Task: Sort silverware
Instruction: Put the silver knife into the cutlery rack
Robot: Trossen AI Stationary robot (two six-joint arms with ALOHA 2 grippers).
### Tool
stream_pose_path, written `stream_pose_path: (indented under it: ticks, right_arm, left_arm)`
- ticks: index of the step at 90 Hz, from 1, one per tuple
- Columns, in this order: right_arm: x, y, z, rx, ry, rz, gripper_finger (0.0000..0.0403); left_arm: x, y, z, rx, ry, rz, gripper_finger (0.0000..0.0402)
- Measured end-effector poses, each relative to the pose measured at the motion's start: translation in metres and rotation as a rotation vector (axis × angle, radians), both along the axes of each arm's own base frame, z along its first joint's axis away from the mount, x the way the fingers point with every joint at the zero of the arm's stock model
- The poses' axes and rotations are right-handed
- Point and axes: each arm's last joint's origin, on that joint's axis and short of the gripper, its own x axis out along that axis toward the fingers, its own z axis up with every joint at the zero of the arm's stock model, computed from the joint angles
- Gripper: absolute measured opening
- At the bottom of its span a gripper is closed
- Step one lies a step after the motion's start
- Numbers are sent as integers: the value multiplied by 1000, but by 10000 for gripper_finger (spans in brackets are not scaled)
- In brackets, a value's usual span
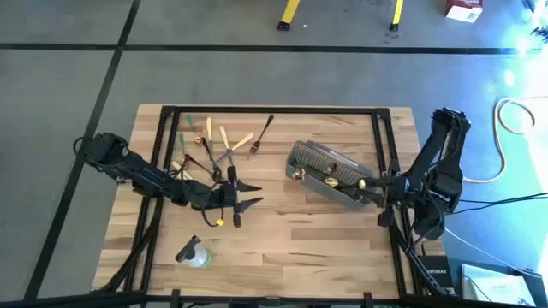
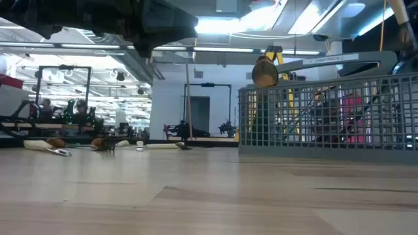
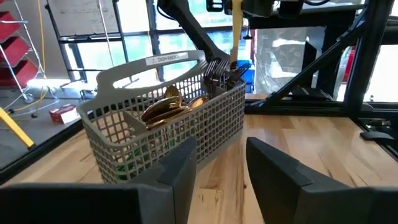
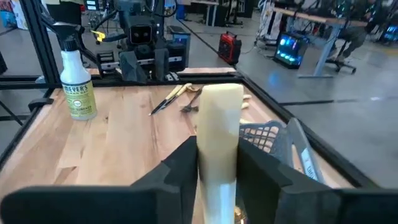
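1. Nearest the camera in the right wrist view, the right gripper [image 4: 214, 171] is clamped on a pale tan utensil handle [image 4: 219, 130], which stands upright between its 2 dark fingers [image 4: 180, 171].
2. From above, that gripper [image 1: 383, 190] sits at the right end of the grey wire-mesh basket [image 1: 318, 157], close to the table's right edge.
3. Inside the basket [image 3: 124, 130], gold utensils [image 3: 163, 112] lie in 1 compartment and dark forks [image 3: 216, 70] stand in another farther along.
4. At table height, 1 gold rounded utensil end [image 2: 264, 73] pokes above the basket's rim [image 2: 326, 85].
5. Loose silverware [image 1: 224, 141] lies scattered on the far left part of the wooden table [image 1: 300, 239]: tan pieces, black forks [image 1: 262, 135] and a green one [image 1: 188, 127].
6. Left gripper [image 1: 242, 196] hovers just near of that scatter, well left of the basket, its fingers [image 3: 179, 168] spread apart and holding nothing.
7. Between the 2 grippers the only obstacle is the basket itself, tilted diagonally across the table.
8. Near the left front of the table lies a small clear spray bottle [image 1: 194, 253] with a green label [image 4: 78, 93], apart from the silverware and clear of both arms.
9. Black metal frame rails [image 1: 274, 109] border the table top.
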Motion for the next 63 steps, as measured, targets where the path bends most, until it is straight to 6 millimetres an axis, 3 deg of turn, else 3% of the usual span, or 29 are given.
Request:
stream_pose_path:
  ticks: [38,63]
  right_arm:
    - [-1,-2,-1,-98,26,13,61]
    - [-3,0,-4,33,201,161,60]
  left_arm:
    - [0,0,0,-2,-2,0,125]
    - [0,0,0,-1,-1,0,125]
